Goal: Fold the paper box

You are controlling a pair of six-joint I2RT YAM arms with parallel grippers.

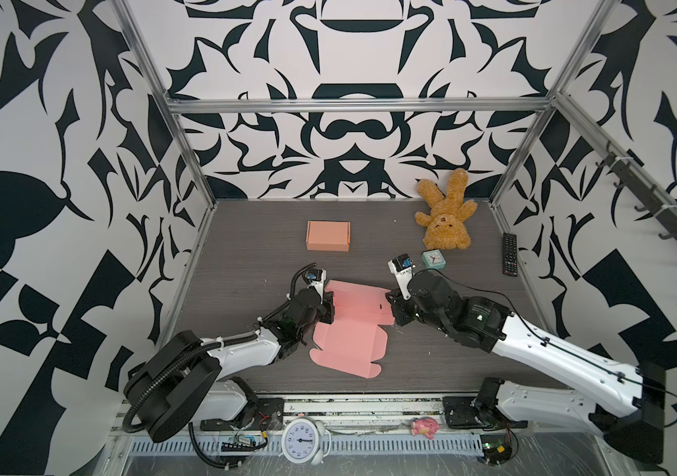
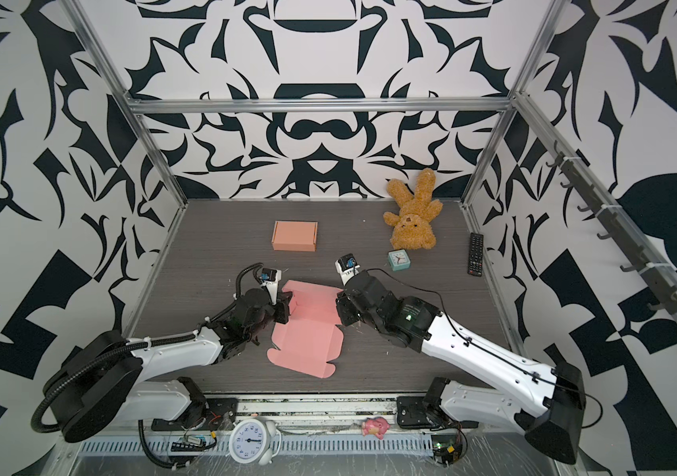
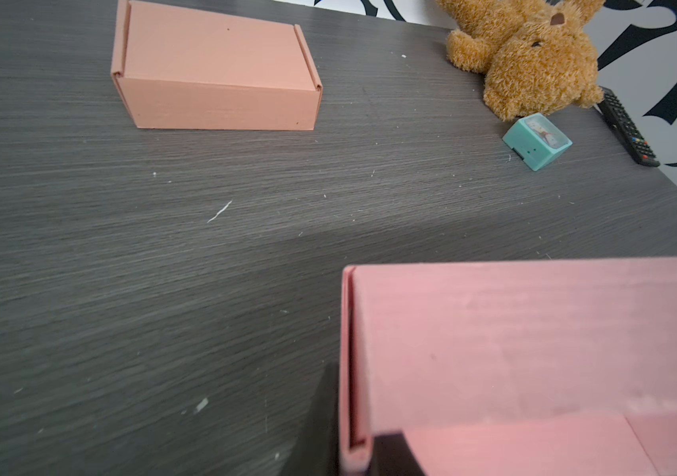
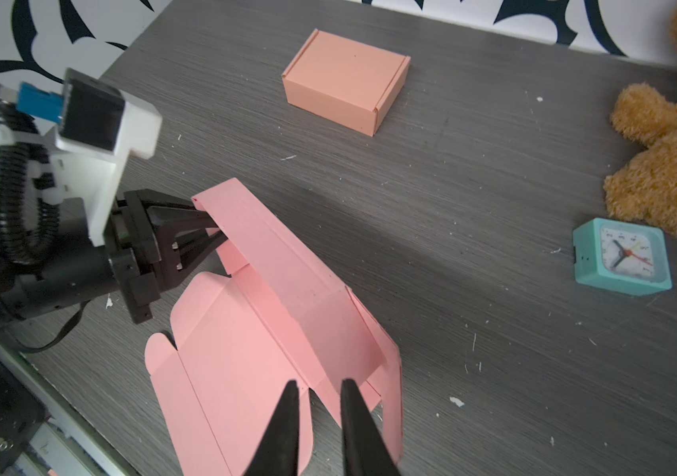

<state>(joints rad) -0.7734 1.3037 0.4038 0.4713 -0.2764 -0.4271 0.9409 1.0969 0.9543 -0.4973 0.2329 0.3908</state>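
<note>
The left gripper (image 4: 215,233) pinches the 9 o'clock end of the raised far wall of the pink paper box (image 1: 353,329). The right gripper (image 4: 320,395) has its fingers narrowly apart above the 3 o'clock flap, and they do not grip it. The half-folded box lies towards 6 o'clock on the table (image 1: 246,255). At its 12 o'clock sits a closed peach box (image 1: 328,235), contents hidden
</note>
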